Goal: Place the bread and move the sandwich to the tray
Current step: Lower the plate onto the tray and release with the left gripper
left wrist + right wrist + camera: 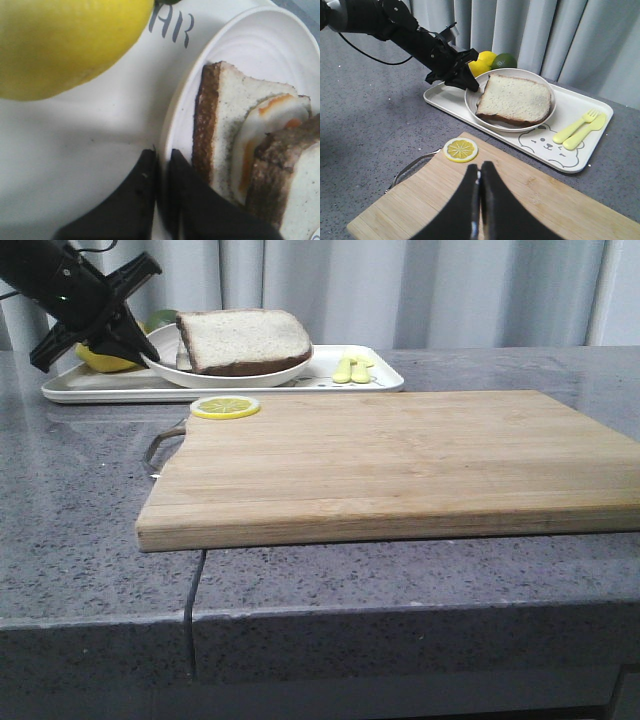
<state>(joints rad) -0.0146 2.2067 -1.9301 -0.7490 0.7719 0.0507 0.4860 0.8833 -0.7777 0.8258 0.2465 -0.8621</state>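
I see the sandwich point(514, 99) on its plate, resting on the tray point(580, 150) beside 1 lemon point(103, 360). My left gripper point(161, 159) has its fingers pinched on the plate's rim. My right gripper point(480, 172) hangs closed and empty over the cutting board point(400, 465).

sandwich point(243, 342): egg inside, plated | tray point(385, 380): white, beneath, probably flat

The tray point(120, 388) lies at the counter's point(70, 490) far left corner, carrying the sandwich point(243, 343), with a lemon point(105, 360) to its left and cutlery point(352, 368) to its right, behind the cutting board point(400, 465) along the near edge.
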